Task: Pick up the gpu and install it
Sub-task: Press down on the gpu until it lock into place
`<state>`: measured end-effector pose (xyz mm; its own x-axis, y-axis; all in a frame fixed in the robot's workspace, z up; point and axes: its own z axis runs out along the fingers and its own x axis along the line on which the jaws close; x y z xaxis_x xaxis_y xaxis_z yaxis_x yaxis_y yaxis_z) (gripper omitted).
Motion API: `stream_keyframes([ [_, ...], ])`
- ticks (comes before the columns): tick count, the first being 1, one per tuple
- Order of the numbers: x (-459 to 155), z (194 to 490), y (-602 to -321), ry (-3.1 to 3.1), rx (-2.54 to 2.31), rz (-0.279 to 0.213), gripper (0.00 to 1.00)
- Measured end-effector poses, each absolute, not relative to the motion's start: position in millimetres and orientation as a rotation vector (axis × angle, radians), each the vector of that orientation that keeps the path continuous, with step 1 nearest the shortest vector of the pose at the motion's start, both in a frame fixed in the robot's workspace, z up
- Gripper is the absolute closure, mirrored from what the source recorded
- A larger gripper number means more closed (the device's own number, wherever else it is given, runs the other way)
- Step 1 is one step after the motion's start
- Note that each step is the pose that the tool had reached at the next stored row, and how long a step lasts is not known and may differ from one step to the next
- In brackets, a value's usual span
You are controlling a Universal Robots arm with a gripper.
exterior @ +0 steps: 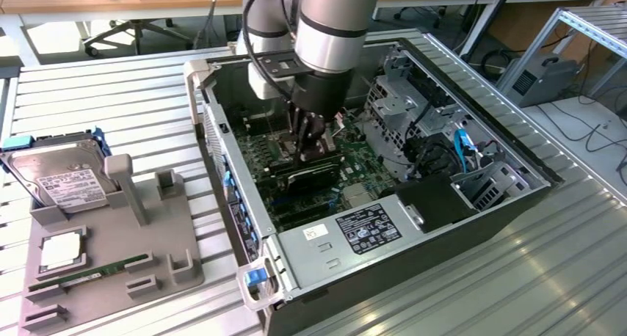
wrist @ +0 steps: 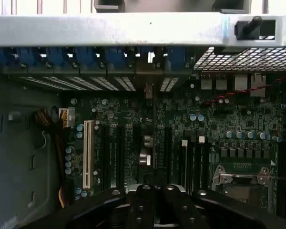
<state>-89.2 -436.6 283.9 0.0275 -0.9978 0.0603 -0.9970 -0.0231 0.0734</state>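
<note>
The desk (exterior: 117, 94) is ribbed, silvery metal with a dull sheen. The computer case (exterior: 509, 204) is matt dark metal, its power supply (exterior: 343, 240) bare grey steel. The holder tray (exterior: 108, 277) looks matt grey plastic. The hard drive (exterior: 59, 176) shows shiny metal under a paper label.

We count one open black computer case (exterior: 431, 204), one silver labelled hard drive (exterior: 61, 176) and one thin green RAM stick (exterior: 88, 270). One grey parts tray (exterior: 117, 240) holds the drive and the RAM stick. On the motherboard we see one white expansion slot (wrist: 88, 152).
</note>
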Motion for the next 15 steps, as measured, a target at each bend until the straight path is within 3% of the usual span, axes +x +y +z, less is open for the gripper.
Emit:
stream_keyframes([
  [7, -50.5, 283.7, -436.8, -2.115, 2.17, -0.038, 0.89],
  [15, -47.0, 283.7, -436.8, -2.113, 2.17, -0.04, 0.89],
])
